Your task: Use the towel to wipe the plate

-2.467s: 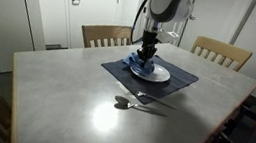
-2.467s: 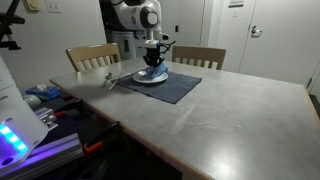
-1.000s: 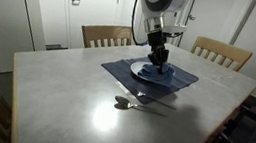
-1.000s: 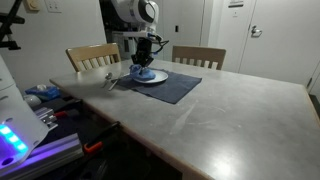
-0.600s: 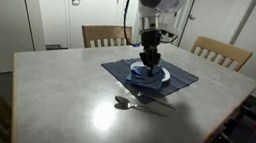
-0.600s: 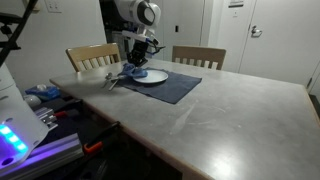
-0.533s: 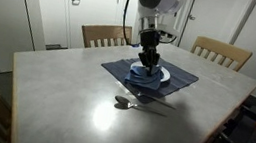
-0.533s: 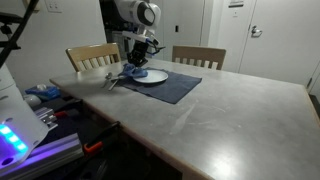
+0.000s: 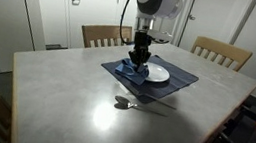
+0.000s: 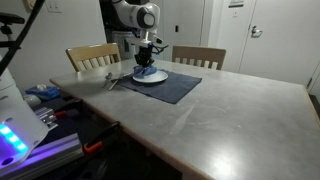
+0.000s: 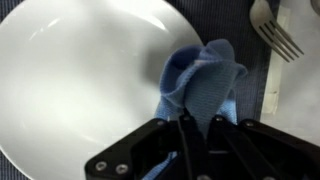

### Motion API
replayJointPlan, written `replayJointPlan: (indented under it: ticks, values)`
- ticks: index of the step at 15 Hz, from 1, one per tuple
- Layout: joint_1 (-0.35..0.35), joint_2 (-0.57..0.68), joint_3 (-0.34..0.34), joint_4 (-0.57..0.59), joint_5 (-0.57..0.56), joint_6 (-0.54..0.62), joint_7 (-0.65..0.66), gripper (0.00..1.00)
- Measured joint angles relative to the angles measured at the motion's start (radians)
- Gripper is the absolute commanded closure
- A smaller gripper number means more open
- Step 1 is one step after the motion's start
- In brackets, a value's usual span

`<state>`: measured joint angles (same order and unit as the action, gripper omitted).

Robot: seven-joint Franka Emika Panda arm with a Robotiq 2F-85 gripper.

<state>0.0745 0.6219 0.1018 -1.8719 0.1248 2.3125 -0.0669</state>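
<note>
- Right now my gripper (image 11: pixel 200 128) is clenched on the blue towel (image 11: pixel 205 75), with a bunch of cloth pinched between the fingers and the loose part pressed onto the white plate (image 11: pixel 80 80).
- In the wrist view the towel sits at the plate's right edge. Only a small patch of the plate is under cloth, and the wide left part is bare. If I sweep in short strokes here, I judge that most of the plate goes unwiped.
- My hold is on a fold, not on the whole cloth. Friction against the plate could pull the towel out of my fingers in the middle of a stroke.
- Just past the rim on the far right, a fork (image 11: pixel 275 30) lies on the dark placemat (image 9: pixel 182 81). A stroke that overshoots to the right could snag its tines or push it away.
- If I press too hard, the plate may slide or tip on the placemat, because nothing pins it down.
- If I press too lightly, the towel only skims the plate.
- A spoon (image 9: pixel 124 102) lies on the table (image 9: pixel 54 96), nearer than the placemat. It is well apart from my work, so I expect it is at risk only if the placemat itself gets dragged.
</note>
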Motion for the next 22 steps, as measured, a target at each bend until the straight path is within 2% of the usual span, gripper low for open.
replayJointPlan:
  ticks: [3,6,9,12,15,18,22]
  values:
    - [0.026,0.008,-0.034,-0.003,-0.06,0.08,0.085,0.97]
    - [0.082,0.015,-0.112,-0.003,-0.176,0.112,0.231,0.97]
    - [0.158,0.018,-0.217,-0.006,-0.322,0.105,0.403,0.97]
    - [0.209,0.02,-0.278,-0.008,-0.431,0.025,0.513,0.97]
    - [0.215,0.021,-0.264,0.0,-0.447,-0.146,0.502,0.97]
    - [0.214,0.023,-0.231,0.009,-0.452,-0.301,0.436,0.97]
    - [0.197,0.038,-0.176,0.031,-0.451,-0.398,0.307,0.97]
